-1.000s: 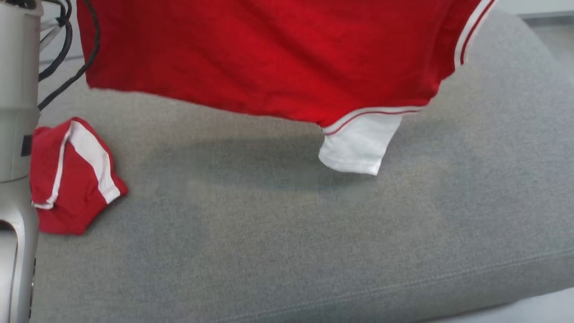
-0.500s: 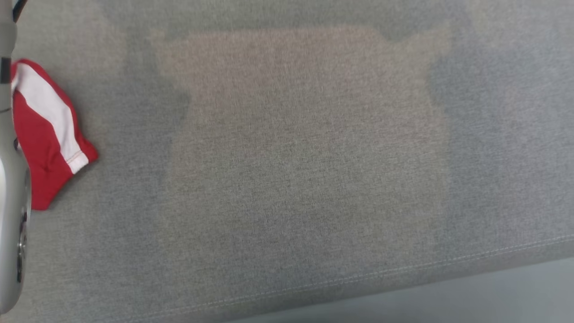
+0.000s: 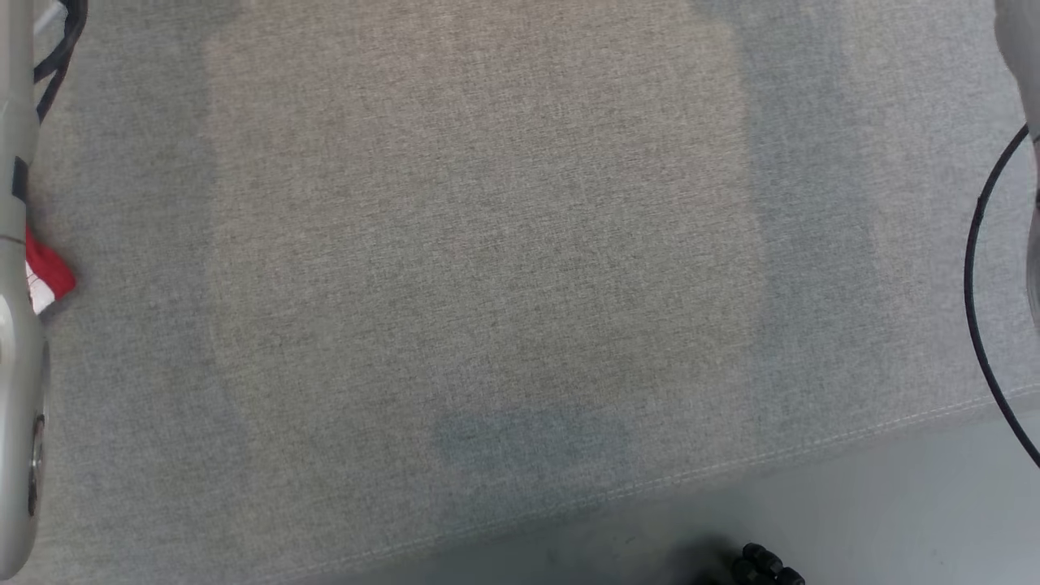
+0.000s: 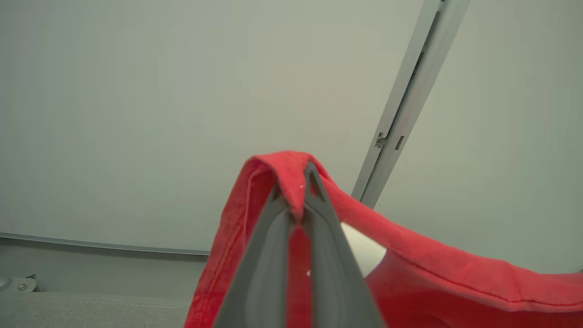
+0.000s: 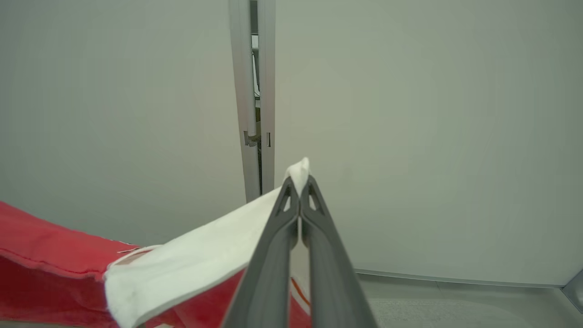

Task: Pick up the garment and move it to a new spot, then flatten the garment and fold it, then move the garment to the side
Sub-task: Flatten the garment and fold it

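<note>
Left end effector point(image 4: 296, 191) and right end effector point(image 5: 299, 182) each pinch the garment point(image 4: 446, 278) aloft; placing, flattening, folding and setting aside likely remain.

The left hand point(image 4: 298, 196) pinches a fold of the red garment point(image 4: 410, 255) between its closed fingers. The cloth drapes down either side of them, with a white patch point(image 4: 364, 250) just right. Beyond stands a pale wall point(image 4: 136, 114), and a grey rail point(image 4: 401, 114) slants up to the right.

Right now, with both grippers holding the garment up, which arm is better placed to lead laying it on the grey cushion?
Left, probably: the left gripper is shut on a red hem of the garment, while the right gripper pinches only a white sleeve tip.
</note>
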`<state>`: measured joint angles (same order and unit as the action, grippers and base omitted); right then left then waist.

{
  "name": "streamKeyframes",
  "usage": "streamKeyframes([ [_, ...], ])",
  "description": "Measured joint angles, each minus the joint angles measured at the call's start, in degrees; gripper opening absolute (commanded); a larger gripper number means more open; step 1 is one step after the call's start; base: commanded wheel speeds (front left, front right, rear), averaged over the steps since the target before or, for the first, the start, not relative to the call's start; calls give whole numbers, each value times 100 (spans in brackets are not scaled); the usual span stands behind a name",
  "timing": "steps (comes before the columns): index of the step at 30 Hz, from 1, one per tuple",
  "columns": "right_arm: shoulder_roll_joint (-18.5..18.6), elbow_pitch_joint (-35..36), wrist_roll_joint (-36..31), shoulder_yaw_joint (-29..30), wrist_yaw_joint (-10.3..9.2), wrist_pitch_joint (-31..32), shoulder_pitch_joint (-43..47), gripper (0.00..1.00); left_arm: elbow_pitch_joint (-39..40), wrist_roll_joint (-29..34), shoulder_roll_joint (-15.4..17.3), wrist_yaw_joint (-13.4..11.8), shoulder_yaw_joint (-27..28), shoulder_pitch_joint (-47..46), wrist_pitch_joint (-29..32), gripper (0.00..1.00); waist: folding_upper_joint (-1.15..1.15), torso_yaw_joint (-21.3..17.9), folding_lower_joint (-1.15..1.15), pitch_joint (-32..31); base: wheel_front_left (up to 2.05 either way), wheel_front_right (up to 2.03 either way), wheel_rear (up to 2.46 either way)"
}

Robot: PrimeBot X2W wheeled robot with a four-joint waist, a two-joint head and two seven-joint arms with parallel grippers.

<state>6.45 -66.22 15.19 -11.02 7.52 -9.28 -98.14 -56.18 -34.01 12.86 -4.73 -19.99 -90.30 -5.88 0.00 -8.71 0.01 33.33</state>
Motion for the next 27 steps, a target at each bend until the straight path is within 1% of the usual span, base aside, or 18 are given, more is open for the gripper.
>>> streamKeyframes([
  [4,20,400,680,-463,1,323,419,0,-137,-197,54,396,12,285,99,0,0,-55,0,-138,0,0,0],
  [7,244,879,1229,-859,0,594,945,0,-162,-385,79,655,99,687,122,0,0,-63,0,-313,0,0,0],
  [8,244,879,1229,-859,0,594,945,0,-162,-385,79,655,99,687,122,0,0,-63,0,-313,0,0,0],
  [9,436,1246,1663,-1084,0,823,1423,0,-156,-535,111,757,154,1027,108,0,0,-55,-1,-462,0,0,0],
  [10,436,1246,1663,-1084,0,823,1423,0,-156,-535,111,757,154,1027,108,0,0,-55,-1,-462,0,0,0],
  [14,873,2112,2479,-1415,0,1150,2601,0,-48,-743,163,927,224,1891,103,0,0,-23,-1,-809,0,0,0],
  [17,1183,2731,3123,-1421,0,1349,3712,0,132,-884,112,980,235,2655,69,0,0,19,-1,-1092,0,0,0],
  [19,1285,3119,3518,-1329,-2,1423,4480,0,275,-970,45,1002,234,3223,33,0,0,59,-2,-1280,0,0,0],
  [21,1358,3462,3745,-1260,-2,1450,5199,0,404,-1037,19,1002,225,3801,5,0,0,106,-2,-1457,0,0,0],
  [24,1343,3861,4040,-1024,-2,1385,6126,0,625,-1260,-63,1000,311,4582,-24,0,0,180,-2,-1686,0,0,0],
  [27,1249,4130,4233,-737,-3,1290,6845,0,892,-1378,-119,918,367,5172,-97,0,0,265,-2,-1862,0,0,0],
])
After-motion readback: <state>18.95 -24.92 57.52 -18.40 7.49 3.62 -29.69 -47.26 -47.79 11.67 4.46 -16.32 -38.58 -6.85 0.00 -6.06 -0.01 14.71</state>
